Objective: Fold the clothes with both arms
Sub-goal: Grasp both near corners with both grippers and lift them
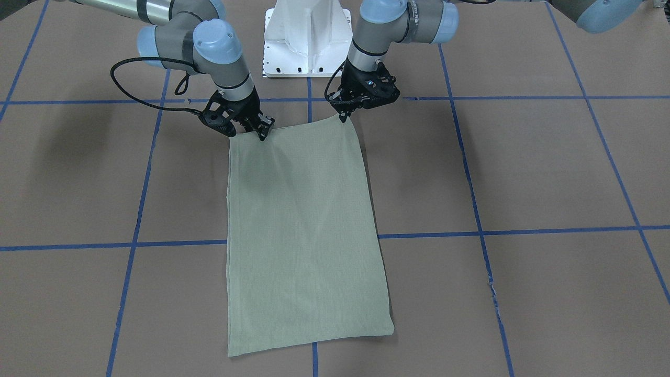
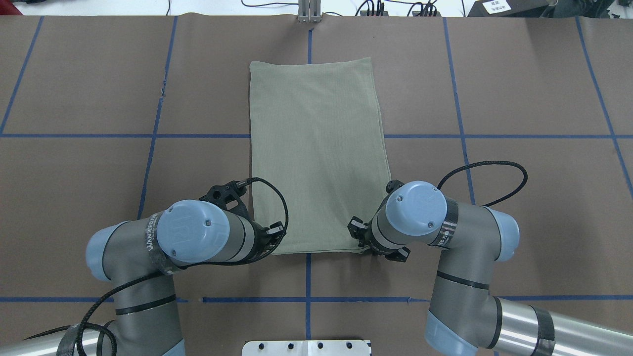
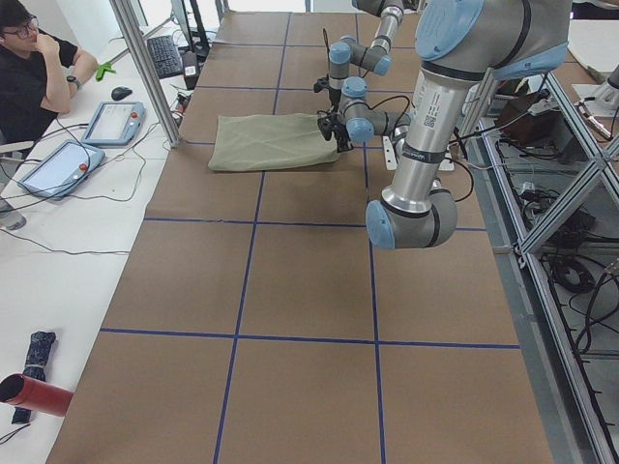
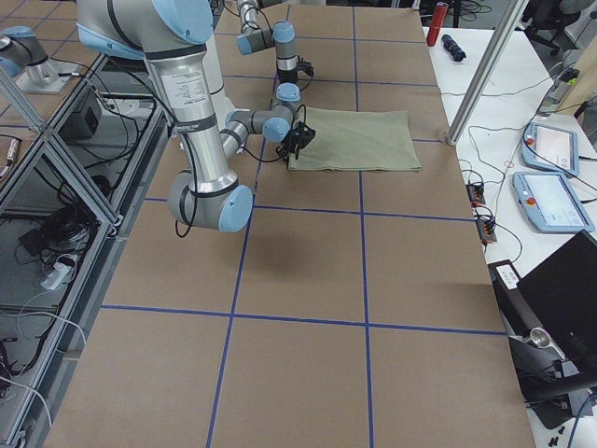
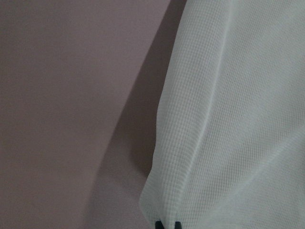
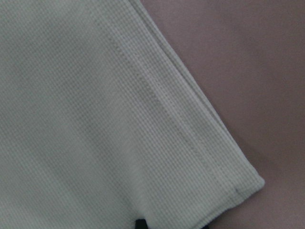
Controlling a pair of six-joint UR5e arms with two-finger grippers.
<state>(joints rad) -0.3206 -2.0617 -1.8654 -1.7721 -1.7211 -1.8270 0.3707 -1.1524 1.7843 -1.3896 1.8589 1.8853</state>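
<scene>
Jaws of the left gripper (image 1: 344, 117) are pinching one robot-side corner and those of the right gripper (image 1: 263, 134) are closing on the other corner of the sage-green knit shirt (image 1: 303, 225), a long folded rectangle on the brown taped table (image 1: 523, 173) (likely to fold it forward). Overhead, the grey tubular arms (image 2: 198, 237) are hiding both gripper tips; the front view is exposing them.

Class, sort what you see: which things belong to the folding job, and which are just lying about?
Job: green shirt, left claw, right claw.
Lying about: white pedestal, red cylinder, tablet, computer mouse.
</scene>
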